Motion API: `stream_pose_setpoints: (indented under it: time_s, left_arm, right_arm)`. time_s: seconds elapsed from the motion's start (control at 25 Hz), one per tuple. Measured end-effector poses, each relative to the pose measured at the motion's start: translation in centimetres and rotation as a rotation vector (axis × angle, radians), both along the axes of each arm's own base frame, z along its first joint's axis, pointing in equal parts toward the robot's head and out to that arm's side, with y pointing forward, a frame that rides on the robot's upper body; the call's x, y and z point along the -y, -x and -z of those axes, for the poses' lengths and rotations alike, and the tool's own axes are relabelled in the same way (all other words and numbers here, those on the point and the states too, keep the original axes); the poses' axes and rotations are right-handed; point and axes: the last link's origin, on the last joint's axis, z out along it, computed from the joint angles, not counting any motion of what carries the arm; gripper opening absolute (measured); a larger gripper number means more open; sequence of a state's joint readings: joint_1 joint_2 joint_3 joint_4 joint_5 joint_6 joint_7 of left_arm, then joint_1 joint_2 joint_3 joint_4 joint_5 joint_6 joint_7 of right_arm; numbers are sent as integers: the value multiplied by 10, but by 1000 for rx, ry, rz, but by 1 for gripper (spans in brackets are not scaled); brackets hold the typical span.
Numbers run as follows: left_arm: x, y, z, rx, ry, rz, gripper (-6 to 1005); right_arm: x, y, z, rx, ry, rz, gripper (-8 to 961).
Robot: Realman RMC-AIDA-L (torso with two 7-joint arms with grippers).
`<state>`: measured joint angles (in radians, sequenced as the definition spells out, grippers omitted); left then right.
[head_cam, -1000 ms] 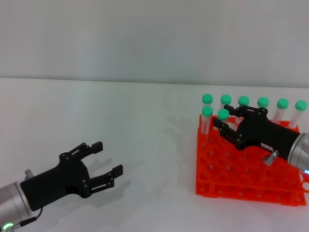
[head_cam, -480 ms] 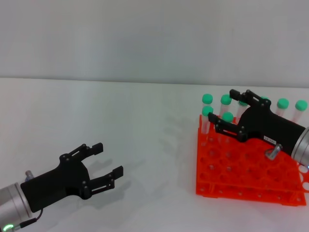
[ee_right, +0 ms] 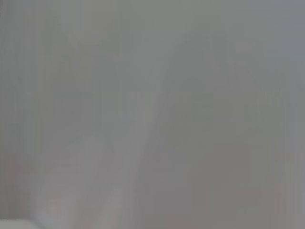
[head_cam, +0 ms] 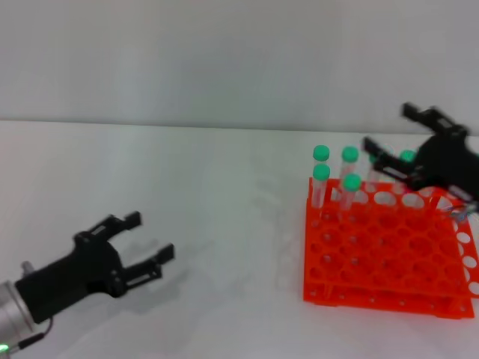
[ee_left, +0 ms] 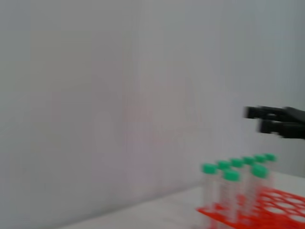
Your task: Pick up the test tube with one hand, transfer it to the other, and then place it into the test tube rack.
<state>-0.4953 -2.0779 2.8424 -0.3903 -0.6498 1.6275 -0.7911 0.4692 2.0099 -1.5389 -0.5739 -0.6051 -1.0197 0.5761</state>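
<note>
- The test tube [head_cam: 349, 192] stands upright in the test tube rack [head_cam: 389, 254], in the second row from the back near the rack's left end; its green cap sits above the orange grid, beside another capped tube [head_cam: 321, 183] at the left corner.
- Behind it, the back row holds more green-capped tubes [head_cam: 322, 154]; those toward the right are partly hidden by the gripper.
- The rack rests on the white table [head_cam: 209, 224] at the right side; most of its holes toward the front and right edges are unfilled.
- The right gripper [head_cam: 397, 142] hangs above the rack's back right part, clear of the caps, fingers spread wide with nothing between them.
- The left gripper [head_cam: 146, 235] is low over the table at the near left, well apart from the rack, its fingers likewise parted and holding nothing.
- Bare tabletop lies between the left gripper and the rack's left edge.
- The right wrist view shows only a grey blur.
</note>
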Motion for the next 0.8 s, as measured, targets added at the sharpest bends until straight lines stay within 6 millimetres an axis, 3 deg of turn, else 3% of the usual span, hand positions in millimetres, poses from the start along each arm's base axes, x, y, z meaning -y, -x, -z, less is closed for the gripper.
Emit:
stream_pose_setpoints:
  time_s: [0.16,0.4,0.64,0.8]
  left_arm:
    - [2,10,-15,24,-155,-48,895]
    - [13,26,-36,89,-474,-146,895]
    - [23,36,-48,126,-698,-229,895]
    - [26,38,-49,132,-787,-267,895]
  right_arm:
    - [11,-27,-28,-42,-96,70,834]
    - [44,-90,-68,-103,-240,245,833]
    - [80,-134,-77,-173,-320,354,832]
    - [101,-150,-77,-198,-382,387,832]
